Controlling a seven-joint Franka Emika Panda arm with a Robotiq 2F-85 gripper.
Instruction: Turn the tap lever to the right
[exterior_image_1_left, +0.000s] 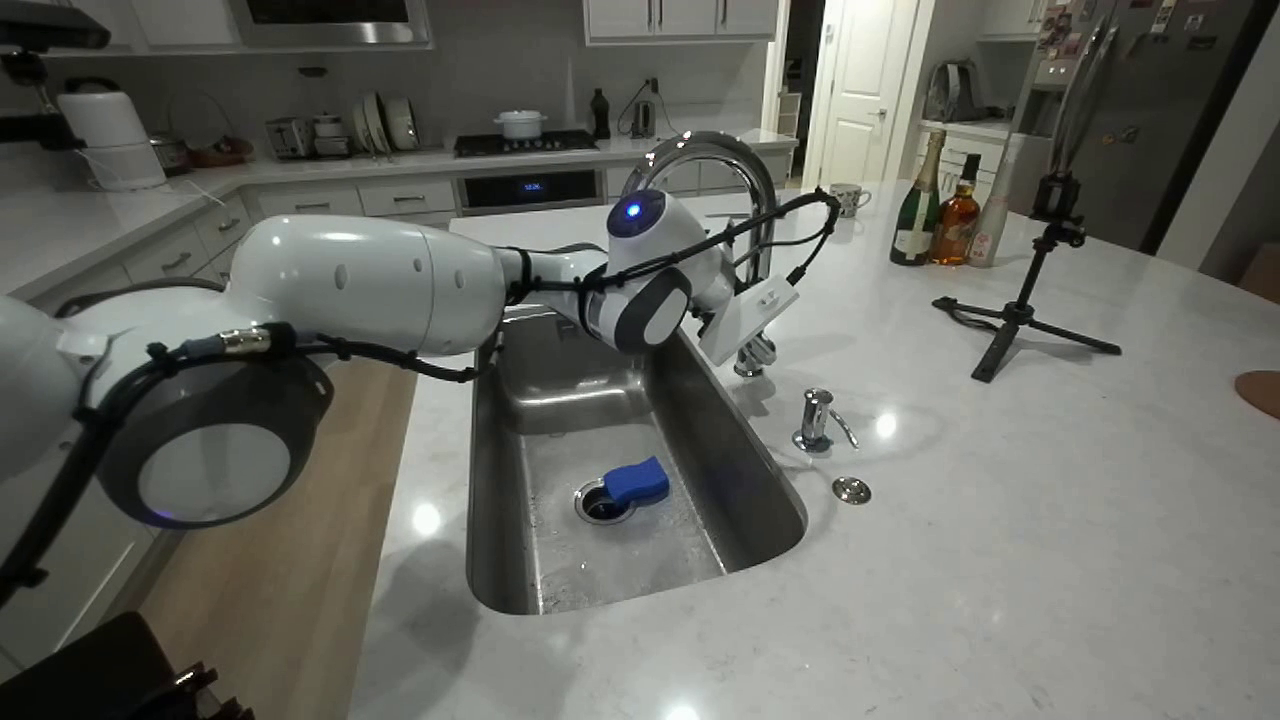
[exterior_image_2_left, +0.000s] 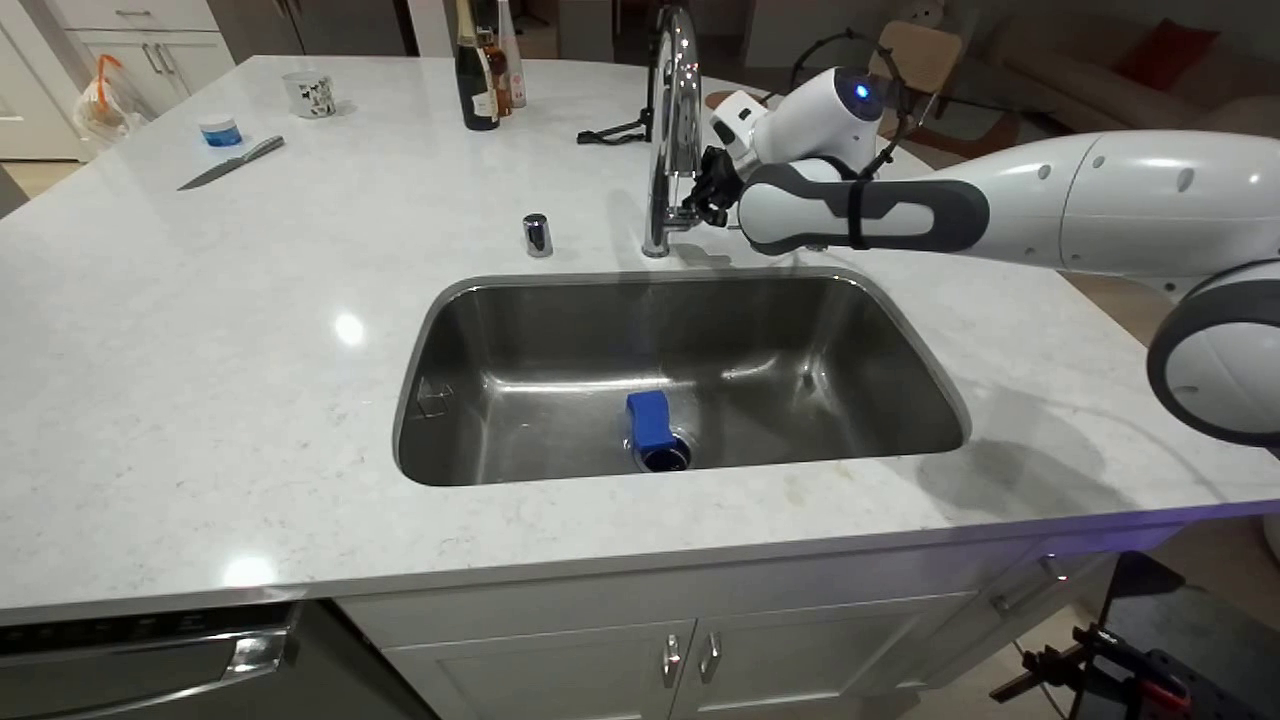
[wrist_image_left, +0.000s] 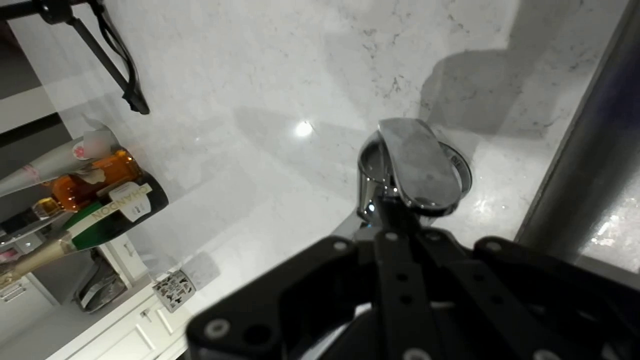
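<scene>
near the edge of the surface (exterior_image_2_left: 400, 220) along the sink (exterior_image_2_left: 560, 320), the tap lever (wrist_image_left: 422, 162) is seen just beside the tool (wrist_image_left: 401, 219), whose fingers are pressed together, though contact cannot be confirmed.

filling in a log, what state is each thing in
Tap lever: setting unclear
Gripper: looks shut near the lever, contact unclear
Faucet: upright, no water seen running
Blue sponge: lying partly over the drain
Lower cabinet doors: shut
Oven display: lit
Three bottles: upright
Tripod: standing, legs spread
Knife: lying flat
</scene>
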